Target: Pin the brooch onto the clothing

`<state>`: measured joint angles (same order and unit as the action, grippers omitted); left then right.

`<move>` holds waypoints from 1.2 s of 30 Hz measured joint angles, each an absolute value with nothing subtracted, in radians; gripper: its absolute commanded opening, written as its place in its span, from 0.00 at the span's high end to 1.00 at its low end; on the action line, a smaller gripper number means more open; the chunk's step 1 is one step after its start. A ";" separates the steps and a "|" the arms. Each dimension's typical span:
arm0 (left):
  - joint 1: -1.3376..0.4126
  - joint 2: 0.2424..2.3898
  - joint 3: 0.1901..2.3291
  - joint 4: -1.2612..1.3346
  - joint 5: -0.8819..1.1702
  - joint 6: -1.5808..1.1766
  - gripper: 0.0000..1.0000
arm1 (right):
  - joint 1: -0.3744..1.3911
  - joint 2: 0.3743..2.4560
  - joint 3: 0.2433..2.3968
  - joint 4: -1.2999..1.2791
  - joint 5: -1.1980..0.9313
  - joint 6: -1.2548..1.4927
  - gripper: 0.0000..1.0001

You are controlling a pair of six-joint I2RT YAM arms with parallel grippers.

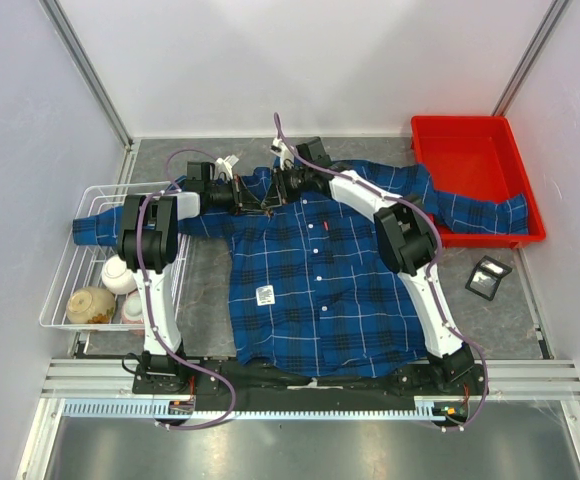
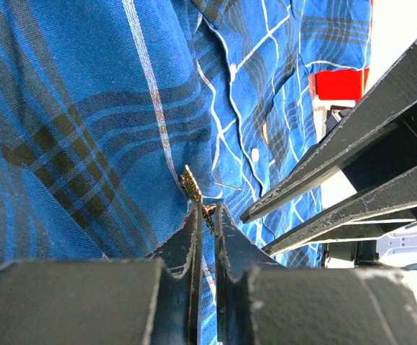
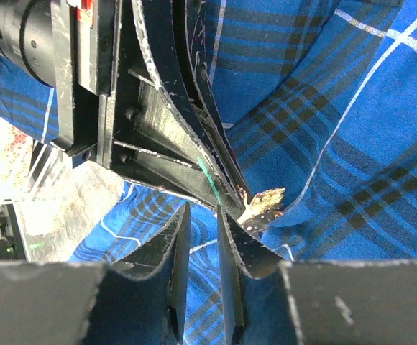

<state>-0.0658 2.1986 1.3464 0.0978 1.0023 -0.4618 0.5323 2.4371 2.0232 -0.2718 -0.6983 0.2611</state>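
Starting at the left, a sleeve lies across the wire basket (image 1: 62, 262) and could snag there; the main risk lies at the collar end of the shirt (image 1: 320, 290), which is spread on the worktop (image 1: 205, 275). There the left gripper (image 2: 205, 210) has its jaws pressed together on the brooch (image 2: 190, 184), gripping only its lower edge, so the leaf juts beyond the tips, close over the plaid cloth beside the buttons. That thin hold is the first worry: a sideways nudge could twist the brooch in the jaws or flick it into the folds. Just to the right, the right gripper (image 3: 203, 215) has its jaws spread a little with nothing between them (one fingertip stands right beside the brooch), and the fingers crowd each other, so closing carelessly could catch the other arm's finger or bunch fabric instead. Whether the pin has pierced the cloth I cannot tell from these views; if not, releasing would leave it loose. Farthest right, a sleeve drapes into the red tray (image 1: 470, 150), where a tug might drag the shirt.
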 measured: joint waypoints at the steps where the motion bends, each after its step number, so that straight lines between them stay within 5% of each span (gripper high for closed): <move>1: -0.066 2.199 1.347 0.097 1.002 -0.462 0.98 | 0.533 2.438 2.025 -0.271 -0.698 0.260 0.71; 14: -0.065 2.217 1.364 0.075 0.997 -0.456 0.98 | 0.523 2.455 2.028 -0.261 -0.789 0.268 0.40; 36: -0.061 2.232 1.375 0.091 1.050 -0.451 0.98 | 0.405 2.452 1.932 -0.135 -0.782 0.370 0.49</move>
